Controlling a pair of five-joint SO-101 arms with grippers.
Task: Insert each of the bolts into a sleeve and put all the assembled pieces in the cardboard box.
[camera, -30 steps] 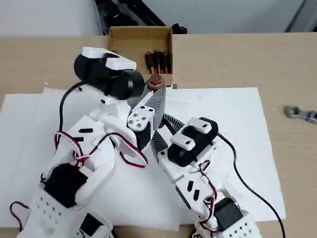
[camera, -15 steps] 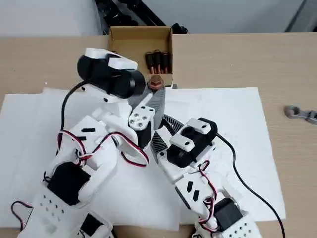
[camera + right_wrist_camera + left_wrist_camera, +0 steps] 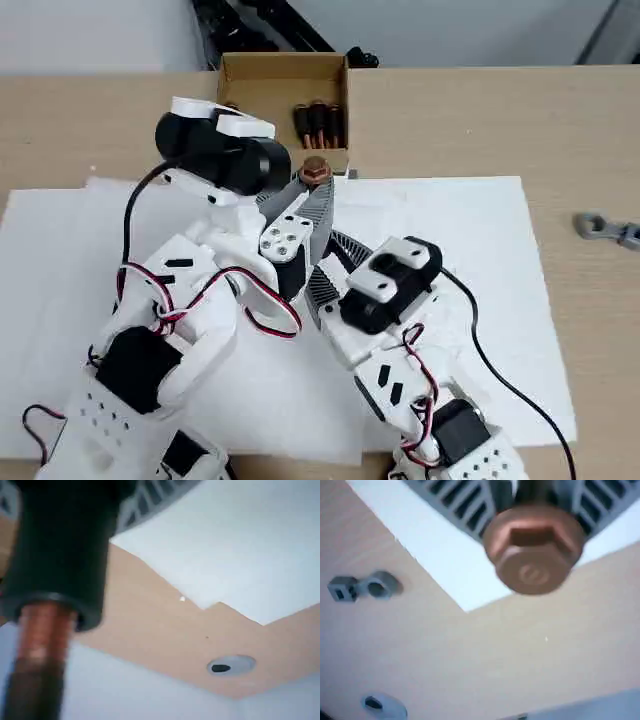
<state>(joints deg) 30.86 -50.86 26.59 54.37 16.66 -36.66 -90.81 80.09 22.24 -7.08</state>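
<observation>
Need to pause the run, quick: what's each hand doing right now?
Left hand: closed on bolt.
Right hand: looks closed on sleeve.

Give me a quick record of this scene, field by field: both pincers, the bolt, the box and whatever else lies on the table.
Box: cardboard, three sleeved bolts side by side at one end
Paper: white, under both arms
Left pincer: shut on a bolt by its shank, head near the box's front wall
Right pincer: low over the paper; grip unclear
Sleeve: black, copper shank sticking out, close to the right wrist camera
Off the paper: metal fitting on the table
</observation>
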